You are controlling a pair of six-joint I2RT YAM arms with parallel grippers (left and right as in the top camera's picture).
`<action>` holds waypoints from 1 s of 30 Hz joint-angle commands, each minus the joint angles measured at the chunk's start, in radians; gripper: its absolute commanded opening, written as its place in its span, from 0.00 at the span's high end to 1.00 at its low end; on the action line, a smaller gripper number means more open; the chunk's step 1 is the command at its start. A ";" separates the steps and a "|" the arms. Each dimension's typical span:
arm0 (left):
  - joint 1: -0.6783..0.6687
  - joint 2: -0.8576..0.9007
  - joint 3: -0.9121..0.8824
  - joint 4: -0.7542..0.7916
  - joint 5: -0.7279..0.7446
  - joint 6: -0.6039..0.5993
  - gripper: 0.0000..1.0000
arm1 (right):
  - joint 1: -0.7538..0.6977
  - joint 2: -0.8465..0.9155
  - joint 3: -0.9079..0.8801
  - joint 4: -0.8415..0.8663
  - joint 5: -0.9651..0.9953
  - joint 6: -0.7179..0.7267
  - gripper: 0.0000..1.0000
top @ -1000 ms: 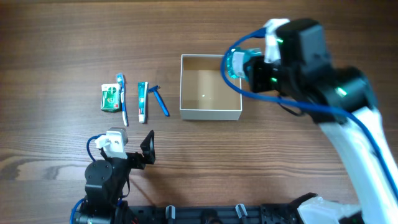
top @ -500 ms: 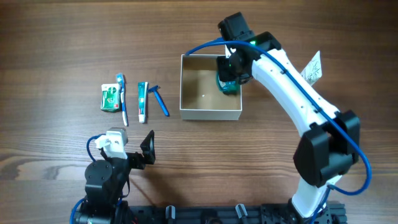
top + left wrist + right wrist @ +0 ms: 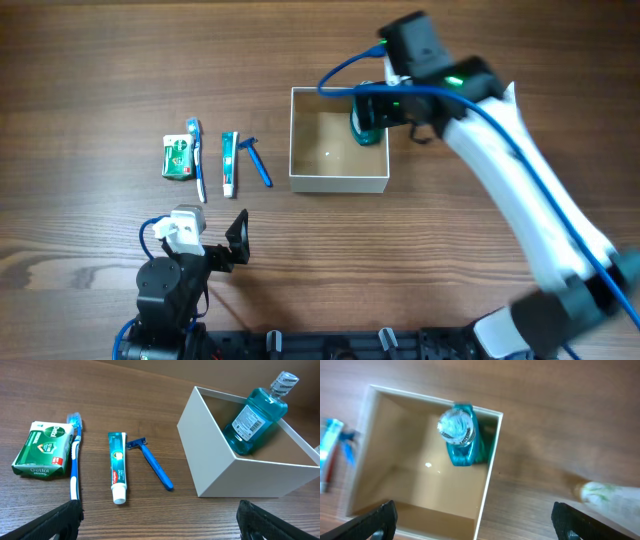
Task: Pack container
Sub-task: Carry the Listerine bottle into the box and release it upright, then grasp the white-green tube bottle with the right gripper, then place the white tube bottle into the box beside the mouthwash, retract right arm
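When counted from overhead, on the wood table [image 3: 90, 60]: one container [image 3: 338, 184], one teal mouthwash bottle [image 3: 366, 126], one green soap box [image 3: 177, 158], one toothbrush [image 3: 198, 168], one toothpaste tube [image 3: 230, 166], one blue razor [image 3: 260, 164]. Two grippers. Open-topped container near table centre, white walls, tan inside. Bottle inside it at the 1 o'clock corner, leaning on the far wall, cap uppermost. Soap, brush, tube and razor in a row at 9 o'clock of the container, all outside it; brush against the soap box's edge, razor nearest the container but apart from it. Directly over the container, right gripper [image 3: 472, 522], fingers spread wide, clamped on nothing; bottle below, toward 8 o'clock from the fingertip midpoint, untouched. At 7 o'clock of the container and well apart, left gripper [image 3: 160, 522], fingers likewise wide, empty. One pale, blurred packet [image 3: 612, 495] on the table, at 3 o'clock of the container.
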 commanded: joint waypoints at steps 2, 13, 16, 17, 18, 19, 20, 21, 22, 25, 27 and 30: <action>0.007 -0.007 -0.006 0.002 0.019 0.020 0.00 | -0.237 -0.158 0.028 -0.009 0.010 0.058 0.03; 0.007 -0.007 -0.006 0.002 0.019 0.020 0.00 | -0.551 0.176 0.016 -0.072 -0.100 0.031 0.35; 0.007 -0.007 -0.006 0.002 0.020 0.020 0.00 | -0.550 0.251 -0.003 -0.088 -0.142 0.032 0.62; 0.007 -0.007 -0.006 0.002 0.020 0.020 0.00 | -0.550 0.252 -0.003 -0.089 -0.142 0.036 0.76; 0.007 -0.007 -0.006 0.002 0.020 0.020 0.00 | -0.550 0.249 -0.003 -0.092 -0.142 0.037 0.88; 0.007 -0.007 -0.006 0.002 0.020 0.020 0.00 | -0.550 0.242 -0.002 -0.095 -0.142 0.037 0.96; 0.007 -0.007 -0.006 0.002 0.019 0.020 0.00 | -0.550 0.233 -0.002 -0.095 -0.142 0.039 0.96; 0.007 -0.007 -0.006 0.002 0.020 0.020 0.00 | -0.550 0.217 -0.002 -0.097 -0.142 0.039 0.96; 0.007 -0.007 -0.006 0.002 0.020 0.020 0.00 | -0.550 0.186 -0.002 -0.101 -0.146 0.038 0.96; 0.007 -0.007 -0.006 0.002 0.019 0.020 0.00 | -0.491 -0.057 0.002 -0.118 -0.153 0.039 0.96; 0.007 -0.007 -0.006 0.002 0.020 0.020 0.00 | -0.423 -0.183 0.002 -0.126 -0.152 0.039 0.96; 0.007 -0.007 -0.006 0.002 0.019 0.020 0.00 | -0.270 -0.349 0.002 -0.171 -0.152 0.060 0.96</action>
